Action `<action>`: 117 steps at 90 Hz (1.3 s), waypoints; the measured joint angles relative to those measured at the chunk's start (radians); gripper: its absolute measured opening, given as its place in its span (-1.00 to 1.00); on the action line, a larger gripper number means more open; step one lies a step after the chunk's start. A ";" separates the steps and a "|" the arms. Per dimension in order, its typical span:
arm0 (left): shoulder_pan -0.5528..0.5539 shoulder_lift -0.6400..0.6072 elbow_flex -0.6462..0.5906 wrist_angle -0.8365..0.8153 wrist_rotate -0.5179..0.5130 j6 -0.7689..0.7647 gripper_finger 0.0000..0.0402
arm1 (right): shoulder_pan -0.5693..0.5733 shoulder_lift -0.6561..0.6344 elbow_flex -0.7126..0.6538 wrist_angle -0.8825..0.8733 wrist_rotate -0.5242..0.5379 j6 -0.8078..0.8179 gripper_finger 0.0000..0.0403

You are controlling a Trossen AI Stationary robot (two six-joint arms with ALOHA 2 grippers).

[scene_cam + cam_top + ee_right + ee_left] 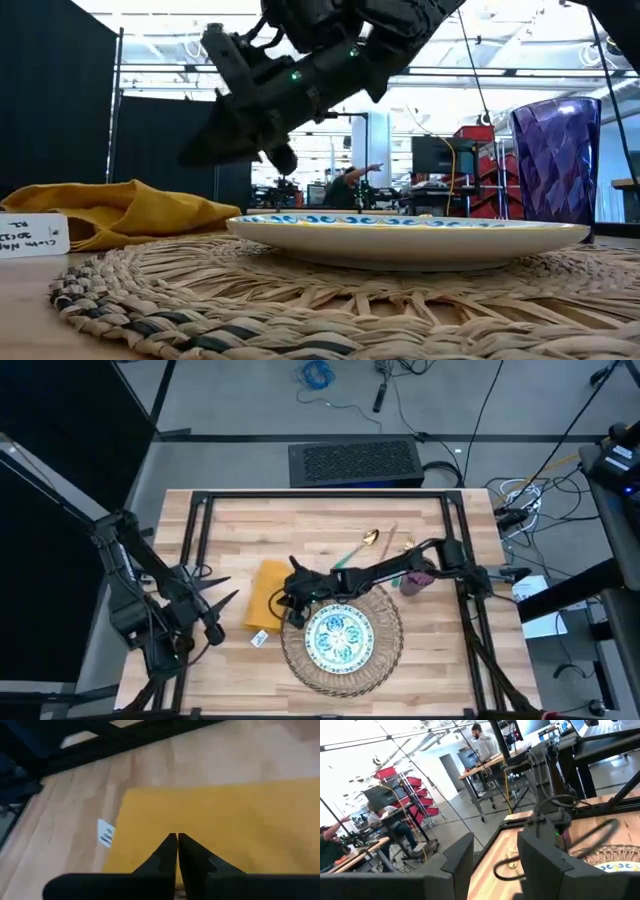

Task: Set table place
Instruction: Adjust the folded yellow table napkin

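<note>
Both arms over table (pixel 420 520): right gripper (pixel 177 840) pressed together above yellow napkin (pixel 268 592); left gripper (pixel 222 596) spread, at table's left edge.

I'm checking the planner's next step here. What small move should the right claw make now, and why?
Probably open the fingers and lower onto the yellow napkin. The right claw hangs shut just above it, beside the plate on the woven mat, holding nothing. Cutlery and the purple cup lie farther back. The left claw waits open at the table's left edge.
</note>
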 joint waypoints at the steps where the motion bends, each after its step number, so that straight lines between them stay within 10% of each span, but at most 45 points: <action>1: 0.000 0.000 0.000 0.000 0.000 0.000 -0.31 | 0.000 0.006 0.002 -0.004 0.000 0.002 -1.00; 88: 0.147 0.008 0.000 0.027 0.288 -0.053 -0.31 | 0.048 0.103 0.193 -0.318 -0.070 -0.113 -0.98; 117: 0.173 0.008 0.000 -0.019 0.398 -0.078 -0.31 | 0.035 -0.039 0.194 -0.514 0.000 -0.267 -0.28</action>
